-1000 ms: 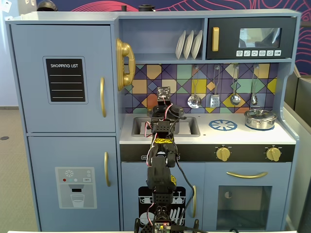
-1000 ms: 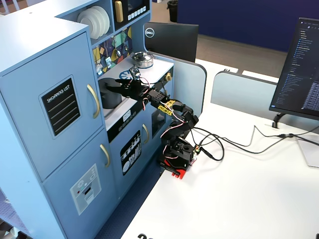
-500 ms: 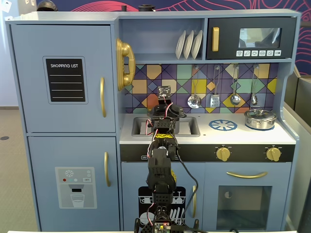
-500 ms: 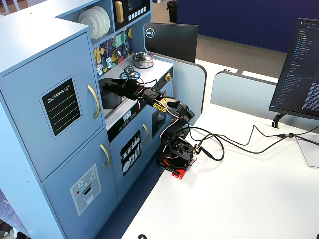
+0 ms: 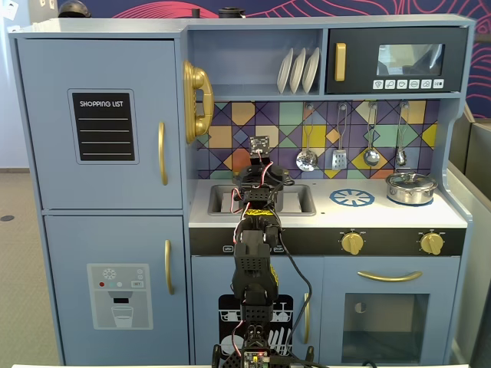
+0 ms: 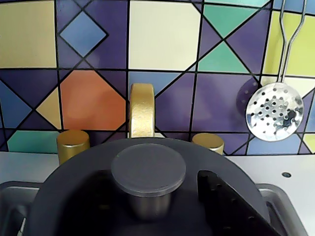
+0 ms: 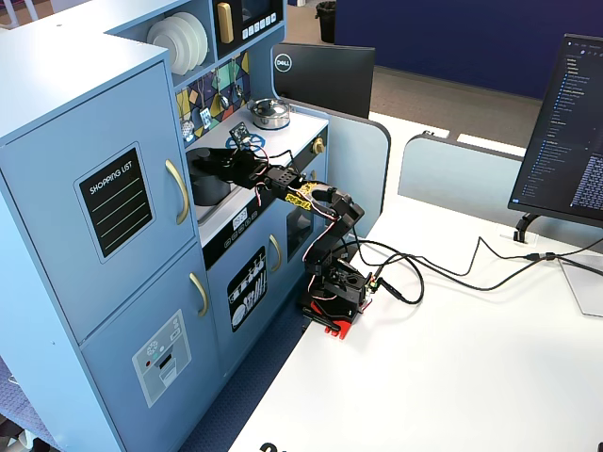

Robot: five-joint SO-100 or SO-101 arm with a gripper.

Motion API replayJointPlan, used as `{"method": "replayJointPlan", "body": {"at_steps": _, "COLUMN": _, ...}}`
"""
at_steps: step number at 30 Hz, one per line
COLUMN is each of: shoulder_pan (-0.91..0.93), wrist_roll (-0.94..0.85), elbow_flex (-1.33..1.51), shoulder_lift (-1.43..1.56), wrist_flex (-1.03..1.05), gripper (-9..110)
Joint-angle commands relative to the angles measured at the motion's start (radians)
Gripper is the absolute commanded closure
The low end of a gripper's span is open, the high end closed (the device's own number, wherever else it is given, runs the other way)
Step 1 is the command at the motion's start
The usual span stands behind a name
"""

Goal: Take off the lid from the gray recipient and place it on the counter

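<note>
Lid [image 6: 147, 169] on the gray recipient [image 7: 209, 179], pot sitting in the sink at the counter's [image 5: 399, 215] left end, just in front of the gold faucet [image 6: 141, 110]; gripper [image 7: 215, 160] reaches over the pot from the counter's front edge; wrist view shows the knob dead centre and one dark finger [image 6: 226, 206] low on the right, apart from the knob; other finger only a dark blur low on the left, so I cannot tell how wide the jaws stand, though nothing looks grasped; step in hand is the approach to the knob; to do it well, I'd say lower straight, bracket the knob evenly, close under its flared cap, lift vertically so the pot stays put; bare counter by the blue burner ring [image 5: 352, 198] looks like a fair drop spot, clear of the silver pot [image 5: 411, 187].
</note>
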Motion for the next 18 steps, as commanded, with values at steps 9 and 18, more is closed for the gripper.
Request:
{"method": "replayJointPlan", "body": {"at_steps": 9, "shoulder_pan": -0.021, "wrist_roll": 0.035, "elbow_flex": 0.014, "shoulder_lift": 0.032, "wrist_flex": -0.089, "gripper": 102}}
{"method": "replayJointPlan", "body": {"at_steps": 18, "shoulder_pan": -0.02, "wrist_roll": 0.021, "elbow_flex": -0.043, "shoulder_lift": 0.018, "wrist_flex": -0.083, "gripper": 102}}
